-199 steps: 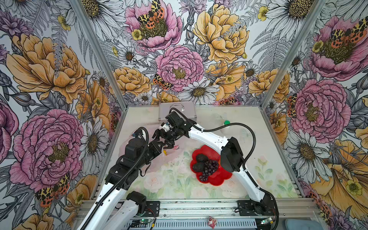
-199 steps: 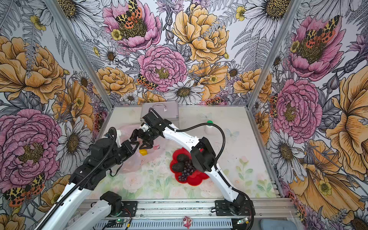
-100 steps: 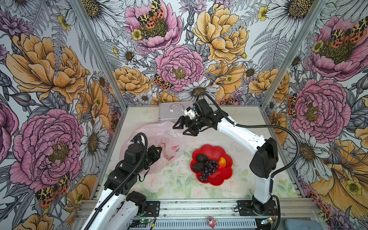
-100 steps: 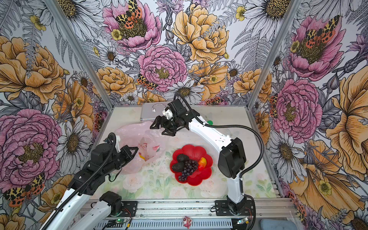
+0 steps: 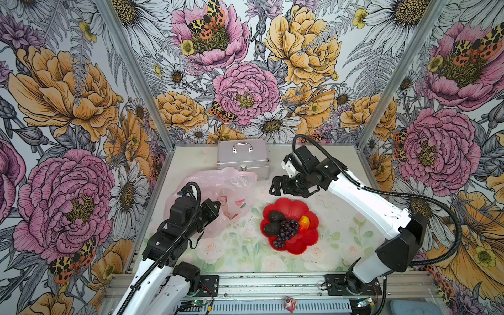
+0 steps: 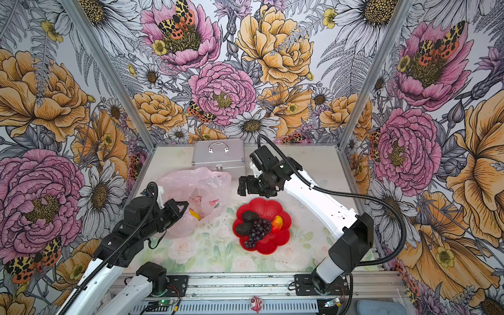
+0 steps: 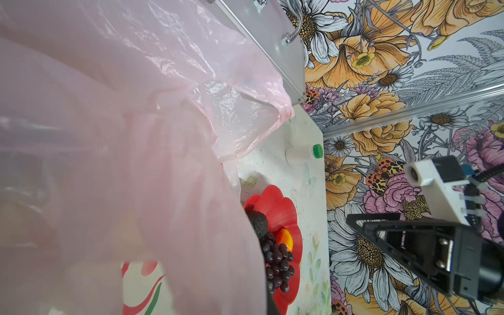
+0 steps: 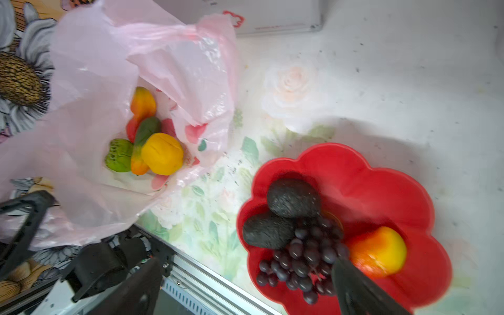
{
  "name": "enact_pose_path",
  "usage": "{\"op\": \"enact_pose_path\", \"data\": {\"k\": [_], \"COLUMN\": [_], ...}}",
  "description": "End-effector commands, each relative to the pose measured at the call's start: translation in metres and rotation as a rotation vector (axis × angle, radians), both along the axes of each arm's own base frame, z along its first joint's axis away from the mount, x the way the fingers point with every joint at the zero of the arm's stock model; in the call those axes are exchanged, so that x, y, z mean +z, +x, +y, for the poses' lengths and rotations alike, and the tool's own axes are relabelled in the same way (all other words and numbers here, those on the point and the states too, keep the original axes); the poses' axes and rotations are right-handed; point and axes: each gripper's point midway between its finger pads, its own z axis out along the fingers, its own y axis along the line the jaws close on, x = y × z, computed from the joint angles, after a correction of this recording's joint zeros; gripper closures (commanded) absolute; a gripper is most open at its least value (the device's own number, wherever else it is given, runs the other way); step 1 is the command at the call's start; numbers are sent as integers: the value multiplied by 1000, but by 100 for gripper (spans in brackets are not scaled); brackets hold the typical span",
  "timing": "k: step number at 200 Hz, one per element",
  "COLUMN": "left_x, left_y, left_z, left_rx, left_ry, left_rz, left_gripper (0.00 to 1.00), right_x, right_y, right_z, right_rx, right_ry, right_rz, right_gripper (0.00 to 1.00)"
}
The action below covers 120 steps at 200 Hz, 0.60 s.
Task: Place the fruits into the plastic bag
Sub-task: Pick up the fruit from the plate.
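Plastic bag (image 5: pixel 234 180): pale pink, crumpled, on the worktop (image 5: pixel 341 196), just in front of the silver case (image 5: pixel 241 158).
Left gripper (image 5: pixel 216 205): jaws pinched together on the bag's near edge.
Right gripper (image 5: pixel 275 186): jaws apart, empty, near the plate's far rim.
Red plate (image 5: pixel 308 242): holds two avocados (image 5: pixel 276 216), grape bunch (image 5: pixel 287 231), orange-yellow mango (image 5: pixel 304 221).

Bright, even light from overhead; soft shadows beside the plate (image 8: pixel 409 191). Glare streaks the bag (image 7: pixel 163 54). The right wrist view is motion-blurred; plastic close to the left wrist lens is defocused
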Motion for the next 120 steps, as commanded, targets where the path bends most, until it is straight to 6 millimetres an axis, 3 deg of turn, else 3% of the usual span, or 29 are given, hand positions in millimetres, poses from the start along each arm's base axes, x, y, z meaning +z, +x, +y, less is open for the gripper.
{"op": "enact_pose_path", "data": {"k": [1,35,65,120], "left_x": [-9,-12,-12,-13], "left_y": [-2,-1,2,3], "left_z": [-1,-2,-3,-1], "left_rx": [-12,-27,-34,-26], "left_ry": [0,9,8,4], "left_rz": [21,32,37,41], "left_gripper": [100,100,100,100], "right_x": [-16,-44,-66,-89], "right_y": [-17,-44,-57,-74], "right_z": [-37,-58,-67,-34], "right_rx": [-20,-28,-19,55], "right_ry": [-142,-224,-266,-175], "right_rz": [18,129,188,288], "right_gripper": [0,3,7,7]}}
